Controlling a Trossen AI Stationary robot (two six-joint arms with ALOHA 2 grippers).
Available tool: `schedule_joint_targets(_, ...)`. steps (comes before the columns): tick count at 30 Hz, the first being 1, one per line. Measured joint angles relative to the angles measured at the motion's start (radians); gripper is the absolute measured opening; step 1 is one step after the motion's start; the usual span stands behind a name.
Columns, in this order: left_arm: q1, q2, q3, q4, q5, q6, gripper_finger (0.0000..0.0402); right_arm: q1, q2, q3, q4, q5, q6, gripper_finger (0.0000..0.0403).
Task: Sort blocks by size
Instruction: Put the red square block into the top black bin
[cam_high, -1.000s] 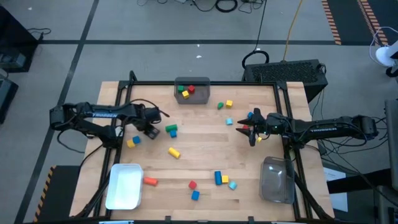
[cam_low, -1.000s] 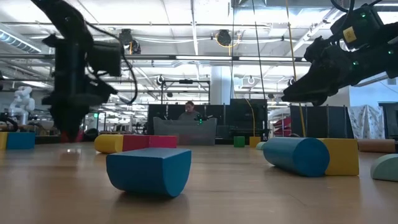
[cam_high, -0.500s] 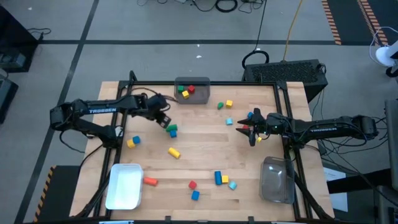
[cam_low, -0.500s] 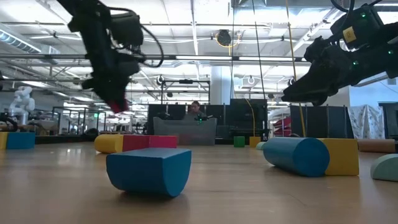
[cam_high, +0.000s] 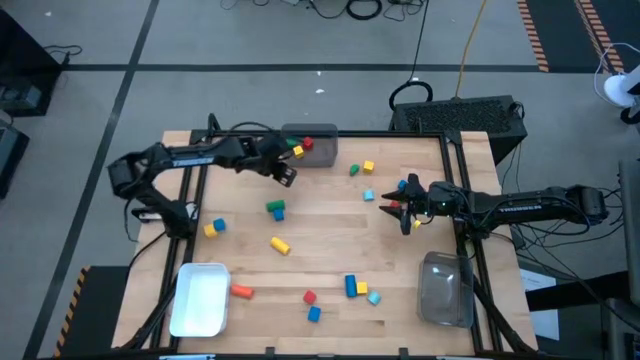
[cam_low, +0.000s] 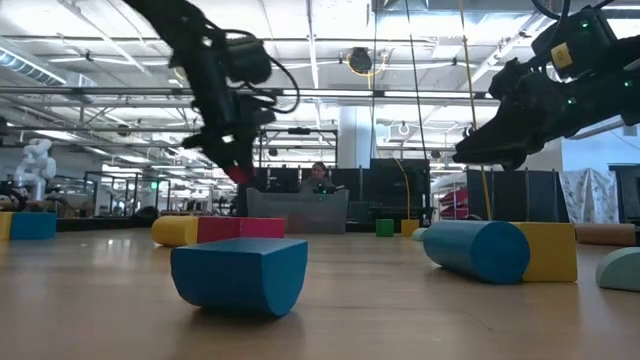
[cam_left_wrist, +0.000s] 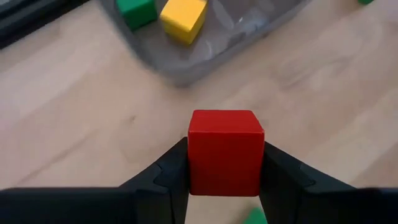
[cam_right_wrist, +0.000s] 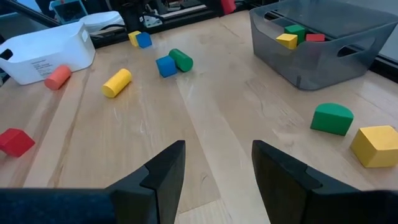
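Left wrist view: my left claw (cam_left_wrist: 225, 186) is clamped on a red cube (cam_left_wrist: 225, 150), carried above the worktop (cam_left_wrist: 74, 118) just short of the grey bin (cam_left_wrist: 186, 62). The bin lies straight ahead of the claw, already holding a green block (cam_left_wrist: 137, 11) and a yellow cube (cam_left_wrist: 181, 18). The cube has no long axis; one flat face points at the bin wall. My right claw (cam_high: 405, 212) waits, fingers parted, over the worktop's right side.

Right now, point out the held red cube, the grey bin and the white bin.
red cube (cam_left_wrist: 225, 152): left wrist view, front face.
grey bin (cam_right_wrist: 323, 59): right wrist view, near wall.
white bin (cam_high: 200, 300): high view, bare floor.
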Motion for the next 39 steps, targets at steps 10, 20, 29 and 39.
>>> schedule_joint_targets(10, 0.043, 0.147, 0.234, 0.005, -0.01, 0.117, 0.0148, 0.0, 0.0, 0.0, -0.015, 0.001, -0.003, 0.0176)
schedule_joint_targets(20, 0.116, 0.298, 0.342, 0.003, -0.019, 0.202, 0.0148, 0.0, 0.0, 0.0, -0.017, 0.001, -0.003, 0.0176)
schedule_joint_targets(29, 0.125, 0.427, 0.453, 0.004, -0.02, 0.272, 0.0148, 0.0, 0.0, 0.0, -0.017, 0.001, -0.003, 0.0176)
schedule_joint_targets(39, 0.125, 0.466, 0.482, 0.003, -0.019, 0.317, 0.0148, 0.0, 0.0, 0.0, -0.019, 0.001, -0.011, 0.0176)
